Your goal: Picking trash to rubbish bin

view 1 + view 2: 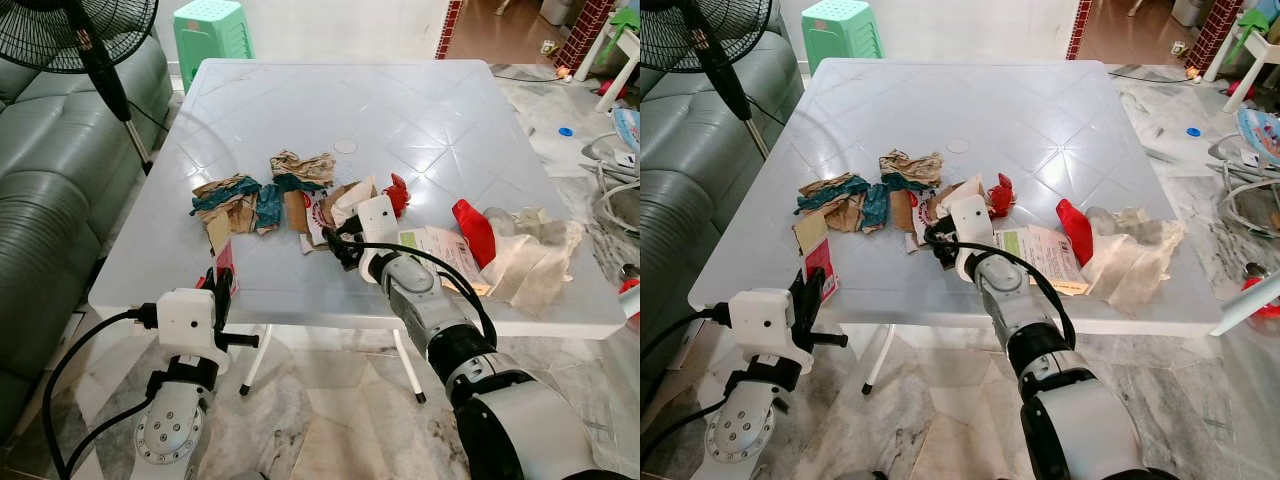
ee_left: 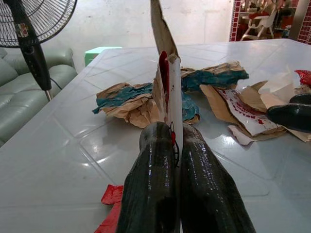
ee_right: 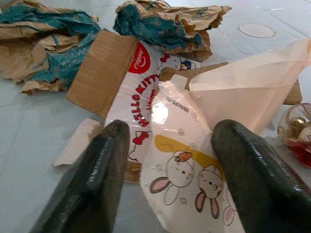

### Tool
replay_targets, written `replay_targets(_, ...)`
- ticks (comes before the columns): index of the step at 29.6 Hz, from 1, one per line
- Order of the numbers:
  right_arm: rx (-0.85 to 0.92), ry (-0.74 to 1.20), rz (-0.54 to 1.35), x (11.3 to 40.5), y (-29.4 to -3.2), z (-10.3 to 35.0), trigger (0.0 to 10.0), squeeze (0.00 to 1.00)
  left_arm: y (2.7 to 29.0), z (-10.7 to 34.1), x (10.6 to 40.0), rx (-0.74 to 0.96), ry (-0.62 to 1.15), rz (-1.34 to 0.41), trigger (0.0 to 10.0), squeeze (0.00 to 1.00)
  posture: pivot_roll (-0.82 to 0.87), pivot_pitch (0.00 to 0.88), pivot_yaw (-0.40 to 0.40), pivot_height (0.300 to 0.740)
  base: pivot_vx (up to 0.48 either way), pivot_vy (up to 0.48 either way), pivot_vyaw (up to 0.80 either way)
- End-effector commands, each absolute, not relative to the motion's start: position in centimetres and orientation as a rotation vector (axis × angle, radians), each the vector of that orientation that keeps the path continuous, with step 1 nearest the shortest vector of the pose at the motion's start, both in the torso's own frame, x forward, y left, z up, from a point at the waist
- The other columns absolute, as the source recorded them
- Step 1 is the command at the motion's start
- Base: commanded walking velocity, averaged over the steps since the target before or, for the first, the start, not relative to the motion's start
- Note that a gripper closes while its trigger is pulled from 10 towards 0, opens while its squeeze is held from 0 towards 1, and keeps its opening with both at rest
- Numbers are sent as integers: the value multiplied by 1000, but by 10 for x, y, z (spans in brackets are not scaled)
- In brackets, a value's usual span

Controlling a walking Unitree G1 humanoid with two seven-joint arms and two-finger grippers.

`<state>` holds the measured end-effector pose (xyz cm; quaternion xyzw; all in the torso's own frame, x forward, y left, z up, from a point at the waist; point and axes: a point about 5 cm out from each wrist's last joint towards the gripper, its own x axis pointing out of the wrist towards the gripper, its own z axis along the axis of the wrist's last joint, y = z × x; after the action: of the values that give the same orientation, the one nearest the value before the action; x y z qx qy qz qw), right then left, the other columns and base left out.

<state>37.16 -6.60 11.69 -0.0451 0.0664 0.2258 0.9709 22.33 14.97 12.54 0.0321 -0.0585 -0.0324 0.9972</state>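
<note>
Your left pincer (image 2: 177, 145) is pinching a flat red-and-white card scrap (image 2: 167, 82) upright, hanging at the near edge of the white surface (image 1: 400, 100). Torn brown-and-teal paper (image 1: 240, 200) is lying just beyond it, further in. Your right pincer (image 3: 167, 160) is sitting spread over a glossy rabbit-print wrapper (image 3: 184, 170), one finger (image 3: 95, 179) on each side, tips low near the top. A Hello Kitty carton piece (image 3: 131, 82) is lying just ahead of it, a red wrapper (image 1: 397, 193) beside. Crumpled pale plastic (image 1: 535, 255) is lying to its right, close to that edge. The far half is giving you open room. A green stool (image 1: 210, 30), fan (image 1: 80, 40) and sofa (image 1: 50, 200) are crowding your left side.
</note>
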Motion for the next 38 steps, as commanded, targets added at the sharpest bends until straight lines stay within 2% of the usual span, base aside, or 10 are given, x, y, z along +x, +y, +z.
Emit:
replay_targets(1, -101, 136, 439, 374, -70, 118, 0, 0, 150, 127, 224, 62, -113, -71, 0, 0, 159, 113, -39, 740, 0, 0, 0)
replay_targets(25, -78, 79, 420, 379, -71, 130, 0, 0, 148, 135, 236, 54, -155, -66, 0, 0, 144, 95, -41, 740, 0, 0, 0)
replay_targets(38, -15, -89, 405, 391, -74, 170, 0, 0, 151, 151, 262, 70, -230, -35, 0, 0, 114, 15, -28, 740, 0, 0, 0)
